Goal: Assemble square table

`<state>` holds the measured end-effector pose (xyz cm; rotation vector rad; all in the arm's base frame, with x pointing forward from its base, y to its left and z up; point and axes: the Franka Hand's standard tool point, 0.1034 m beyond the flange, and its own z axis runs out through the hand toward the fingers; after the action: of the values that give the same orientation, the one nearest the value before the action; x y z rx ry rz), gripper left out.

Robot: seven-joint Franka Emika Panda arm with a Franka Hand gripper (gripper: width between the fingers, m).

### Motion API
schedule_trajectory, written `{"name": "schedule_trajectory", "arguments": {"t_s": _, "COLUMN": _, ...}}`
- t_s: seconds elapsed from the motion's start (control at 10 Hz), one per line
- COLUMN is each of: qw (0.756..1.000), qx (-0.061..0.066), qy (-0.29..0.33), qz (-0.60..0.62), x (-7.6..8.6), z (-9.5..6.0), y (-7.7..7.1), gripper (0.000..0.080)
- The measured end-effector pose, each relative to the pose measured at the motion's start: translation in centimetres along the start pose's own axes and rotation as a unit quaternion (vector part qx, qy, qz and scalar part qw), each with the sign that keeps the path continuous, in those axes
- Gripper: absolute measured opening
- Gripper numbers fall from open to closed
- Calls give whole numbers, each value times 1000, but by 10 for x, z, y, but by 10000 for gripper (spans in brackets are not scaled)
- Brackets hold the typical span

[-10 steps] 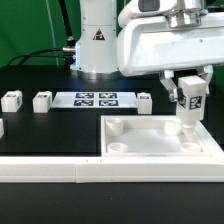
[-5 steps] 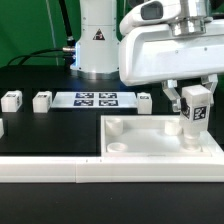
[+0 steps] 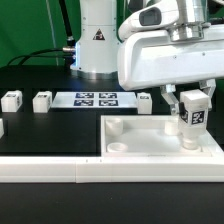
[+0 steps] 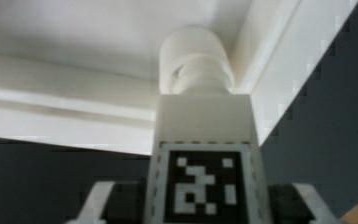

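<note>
White plastic leg (image 3: 193,118), clamped in the gripper (image 3: 191,102), stands on the square table's (image 3: 140,152) corner socket (image 4: 197,58). Any lean while turning could jam it, or twist it loose.

1. Lighting the exterior view brightly and evenly, seemingly from overhead.
2. Washing out the white arm housing (image 3: 160,60) and the square table (image 3: 150,150), so that edges between white surfaces are merging.
3. Casting only soft grey shading inside the slab's rim and corner sockets.
4. Leaving the black tabletop (image 3: 50,130) dark and matte.
5. Rendering both views coarse and low in detail.
6. Blurring the wrist view heavily: the leg (image 4: 202,110) up close looking soft, its tag (image 4: 206,185) smearing, the dim surroundings falling out of focus.
</note>
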<state>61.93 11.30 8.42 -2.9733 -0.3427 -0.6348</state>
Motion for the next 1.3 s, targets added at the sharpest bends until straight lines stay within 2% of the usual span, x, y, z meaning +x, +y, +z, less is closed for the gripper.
{"name": "schedule_trajectory", "arguments": {"t_s": 0.5, "qw": 1000, "qx": -2, "qy": 7, "qz": 0, "x": -6, "z": 9, "y": 1, "gripper": 290}}
{"name": "schedule_trajectory", "arguments": {"t_s": 0.8, "qw": 1000, "qx": -3, "qy": 16, "qz": -3, "x": -10, "z": 12, "y": -4, "gripper": 290}}
{"name": "schedule_trajectory", "arguments": {"t_s": 1.3, "qw": 999, "qx": -11, "qy": 51, "qz": -6, "x": -15, "z": 11, "y": -7, "gripper": 290}}
